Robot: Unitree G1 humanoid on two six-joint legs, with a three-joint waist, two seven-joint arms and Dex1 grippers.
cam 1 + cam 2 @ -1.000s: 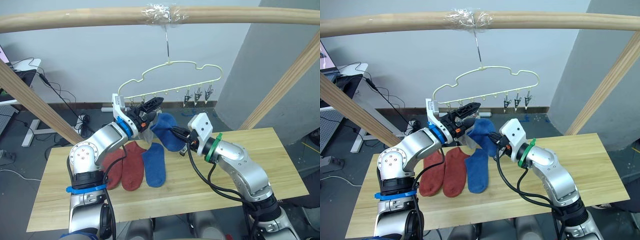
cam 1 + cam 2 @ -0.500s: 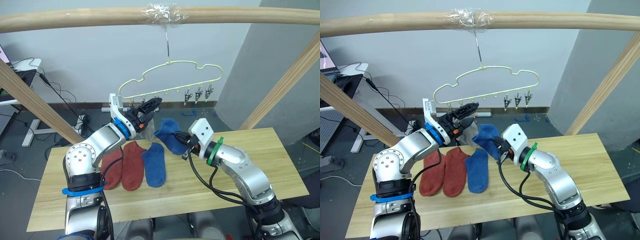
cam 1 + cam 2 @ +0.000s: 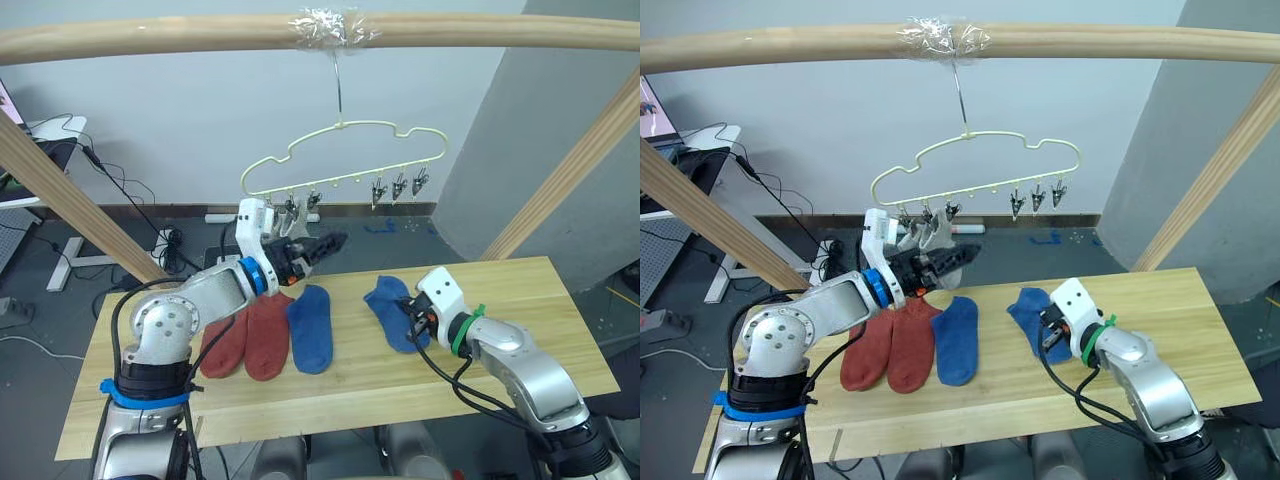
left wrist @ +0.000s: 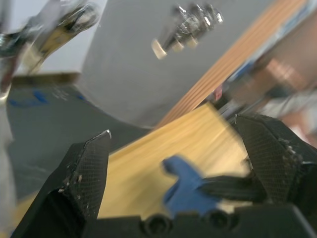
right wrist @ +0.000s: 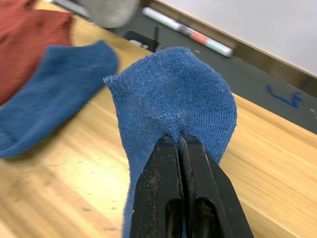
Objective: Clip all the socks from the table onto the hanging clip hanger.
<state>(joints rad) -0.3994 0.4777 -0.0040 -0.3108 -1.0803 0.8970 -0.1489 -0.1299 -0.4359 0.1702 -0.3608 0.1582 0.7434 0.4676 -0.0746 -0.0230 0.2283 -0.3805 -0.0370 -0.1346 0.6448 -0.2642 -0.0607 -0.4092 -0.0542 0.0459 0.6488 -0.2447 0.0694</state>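
Note:
The pale yellow-green clip hanger [image 3: 345, 150] hangs by its hook from the top beam. A light grey sock [image 3: 928, 236] dangles from its left clips, while the dark clips [image 3: 397, 187] on the right are bare. Just below the left clips, my left gripper [image 3: 335, 243] points right and is open with nothing in it; its fingers [image 4: 84, 173] stand wide apart. My right gripper [image 5: 173, 139] is low above the table [image 3: 560, 330], shut on a blue sock [image 3: 392, 308]. Another blue sock [image 3: 311, 328] and two rust-red socks [image 3: 246, 338] lie side by side on the left.
A round wooden beam frame [image 3: 150, 35] spans overhead, with slanted posts at the left [image 3: 70, 200] and right [image 3: 570, 165]. Cables and a desk stand on the floor behind the table at far left [image 3: 60, 140].
My right gripper has come down and to the right, bringing the blue sock from mid-air toward the table. My left gripper has turned and shifted a little, still open; the grey sock stays hanging.

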